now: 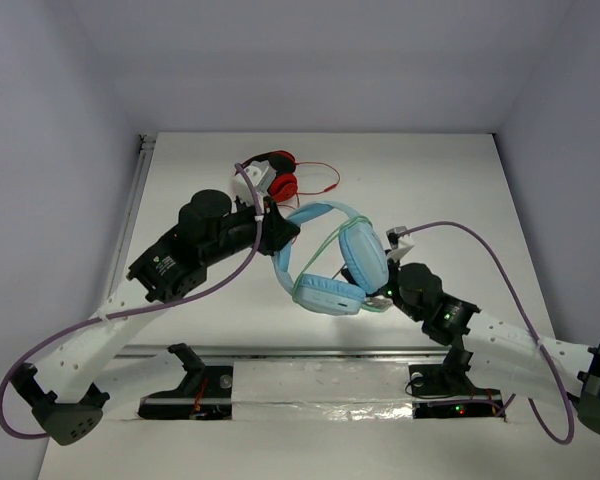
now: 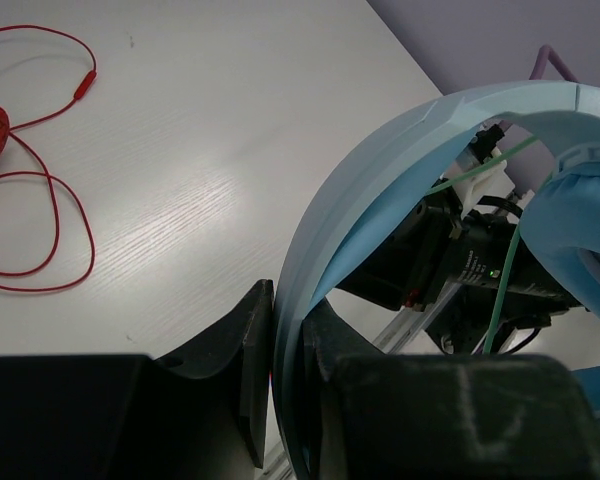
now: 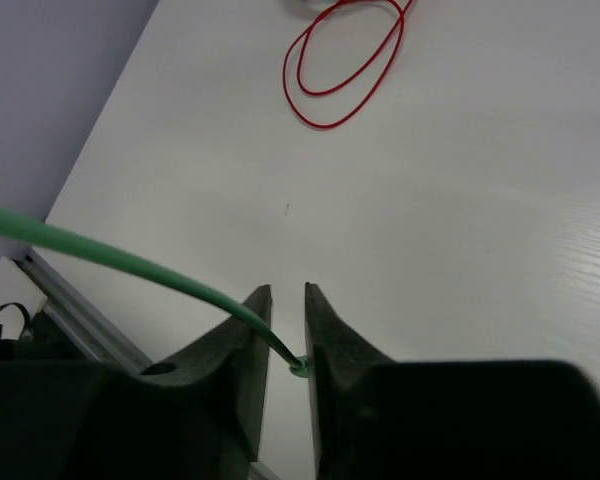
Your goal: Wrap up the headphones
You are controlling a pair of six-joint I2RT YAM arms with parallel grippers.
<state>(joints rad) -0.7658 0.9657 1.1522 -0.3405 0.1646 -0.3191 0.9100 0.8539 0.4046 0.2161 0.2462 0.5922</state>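
While the left hand (image 2: 288,300) clamps the light-blue headphones (image 1: 332,296) by the band to steady them, the right hand (image 3: 285,300) pinches the green cable (image 3: 100,248), seemingly for winding.

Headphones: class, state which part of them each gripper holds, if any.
The left gripper clamps the headphones by their padded band; the right gripper pinches their thin green cable.
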